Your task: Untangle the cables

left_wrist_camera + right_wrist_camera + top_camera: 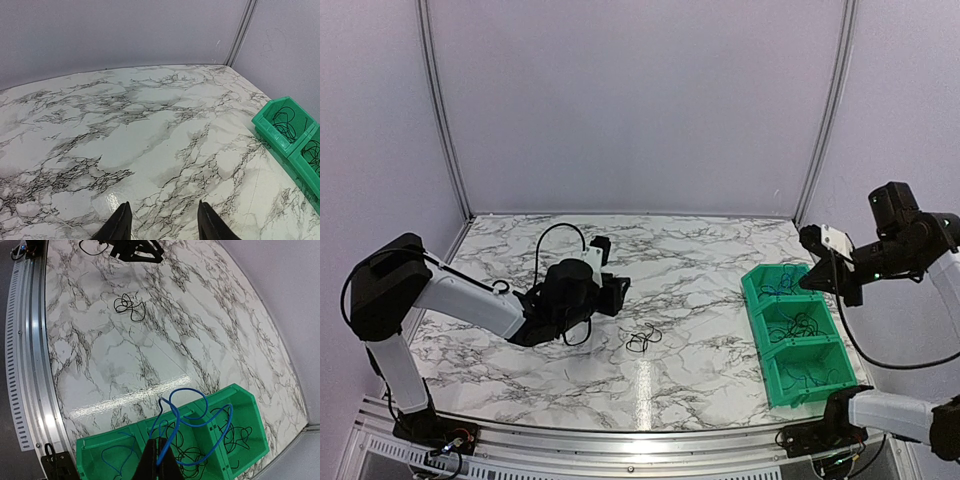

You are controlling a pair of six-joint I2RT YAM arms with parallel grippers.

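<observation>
Blue cable (170,435) clamped in right gripper (159,460), dangling over green bin (251,417). Black tangle (642,340) just right of left gripper (619,293), toward near edge; fingers apart, empty. Left arm nearer.

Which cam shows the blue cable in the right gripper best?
Right wrist: the blue cable loops up from the shut right gripper over the green bins. Top external shows it too small to make out; left wrist misses it.

No writing, label, brand mark, number or sign can be read in any of the three views; nothing legible is found on the marbled worktop (700,250) or the green bins (825,385).
</observation>
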